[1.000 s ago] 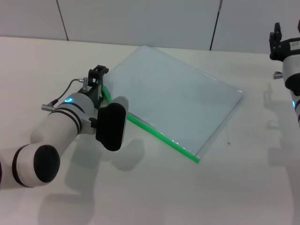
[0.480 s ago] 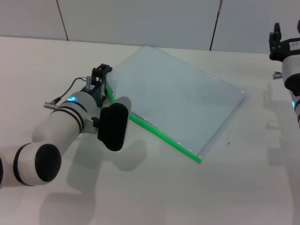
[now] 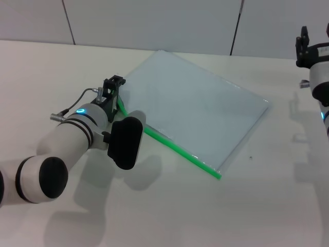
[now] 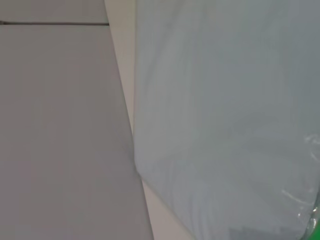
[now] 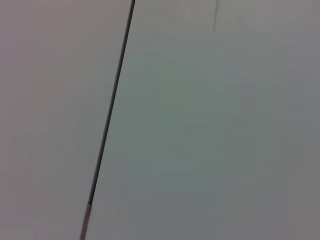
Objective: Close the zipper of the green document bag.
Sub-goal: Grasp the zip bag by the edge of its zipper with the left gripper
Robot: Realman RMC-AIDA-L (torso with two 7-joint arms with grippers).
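The green document bag (image 3: 198, 105) lies flat on the white table, a translucent pale blue-grey pouch turned at an angle. Its zipper (image 3: 177, 149) is the bright green strip along the long edge nearest me. My left gripper (image 3: 114, 91) sits at the left end of that strip, part open, and the strip curls up toward the fingers there. The left wrist view shows the bag's surface (image 4: 225, 125) close up, with a sliver of the zipper (image 4: 315, 227) at one corner. My right gripper (image 3: 310, 47) is parked high at the far right, away from the bag.
The white table (image 3: 231, 216) stretches around the bag on all sides. A grey panelled wall (image 3: 154, 23) rises behind the table's far edge. The right wrist view shows only wall panels (image 5: 210, 125).
My left gripper has slid a little to the right along the zipper's left end. The bag shifted slightly with it. The right arm has not moved.
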